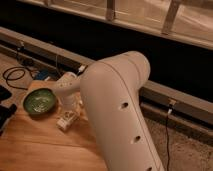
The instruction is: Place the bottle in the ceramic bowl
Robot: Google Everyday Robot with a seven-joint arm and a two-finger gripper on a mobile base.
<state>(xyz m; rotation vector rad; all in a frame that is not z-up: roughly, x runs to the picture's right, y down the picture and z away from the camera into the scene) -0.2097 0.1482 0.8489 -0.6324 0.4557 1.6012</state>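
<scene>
The whitish-cream bottle (66, 119) lies on its side on the wooden table (35, 145), just right of the green ceramic bowl (40, 101). The bowl sits near the table's far left corner and looks empty. My gripper (69, 111) reaches down from the white arm (117, 105) directly over the bottle, at or touching its upper end. The arm's wrist hides the finger tips.
A black cable (14, 76) coils on the floor behind the table, next to a blue object (44, 75). A dark object (5, 107) sits at the left edge. A metal rail and glass wall run along the back.
</scene>
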